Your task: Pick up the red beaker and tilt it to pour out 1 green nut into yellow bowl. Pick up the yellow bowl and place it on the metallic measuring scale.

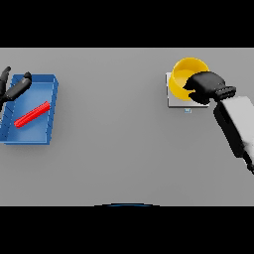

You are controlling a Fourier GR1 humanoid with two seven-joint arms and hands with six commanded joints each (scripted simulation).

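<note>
The yellow bowl [184, 74] sits on the metallic measuring scale [172, 100] at the far right of the table. My right hand [207, 85] is at the bowl's near right rim, its fingers and thumb curled round that rim. No green nut shows; the hand hides part of the bowl's inside. The red beaker [32, 114] lies on its side in a blue tray [51, 105] at the far left. My left hand [15, 88] hovers over the tray's back left corner with its fingers straight and spread, apart from the beaker.
A small display tab [187, 110] sticks out of the scale's near edge. My right forearm [237, 124] slants in from the lower right. Bare grey table lies between the tray and the scale.
</note>
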